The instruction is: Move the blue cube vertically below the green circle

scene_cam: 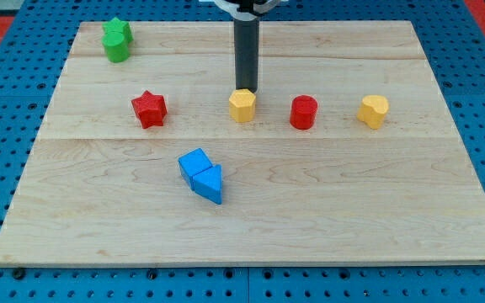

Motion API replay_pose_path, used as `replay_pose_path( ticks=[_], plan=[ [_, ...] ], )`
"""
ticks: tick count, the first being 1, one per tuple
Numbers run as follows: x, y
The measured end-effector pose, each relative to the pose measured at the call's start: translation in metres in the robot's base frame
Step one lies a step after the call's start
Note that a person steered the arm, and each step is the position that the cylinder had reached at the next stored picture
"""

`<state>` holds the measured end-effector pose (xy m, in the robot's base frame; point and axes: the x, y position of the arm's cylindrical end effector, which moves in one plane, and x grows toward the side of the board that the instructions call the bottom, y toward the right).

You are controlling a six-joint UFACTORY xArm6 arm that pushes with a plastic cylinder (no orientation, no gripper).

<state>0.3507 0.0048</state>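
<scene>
The blue cube (194, 163) lies left of the board's middle, touching a blue triangle block (210, 183) at its lower right. Two green blocks sit pressed together at the view's top left: the green circle (116, 50) in front and a green star-like block (119, 31) behind it. My tip (247, 90) stands just above the yellow hexagon block (242, 106), touching or nearly touching its far side. The tip is up and to the right of the blue cube and far to the right of the green blocks.
A red star (149, 108) lies above and left of the blue cube. A red cylinder (303, 112) and a second yellow block (374, 111) sit in a row to the right of the yellow hexagon. The wooden board (352, 219) rests on a blue pegboard.
</scene>
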Motion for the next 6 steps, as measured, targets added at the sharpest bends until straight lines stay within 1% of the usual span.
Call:
replay_pose_path(
  ticks=[1,2,3,4,6],
  plan=[
    [0.011,0.000],
    [0.011,-0.001],
    [-0.014,0.001],
    [0.001,0.018],
    [0.086,0.045]
  ],
)
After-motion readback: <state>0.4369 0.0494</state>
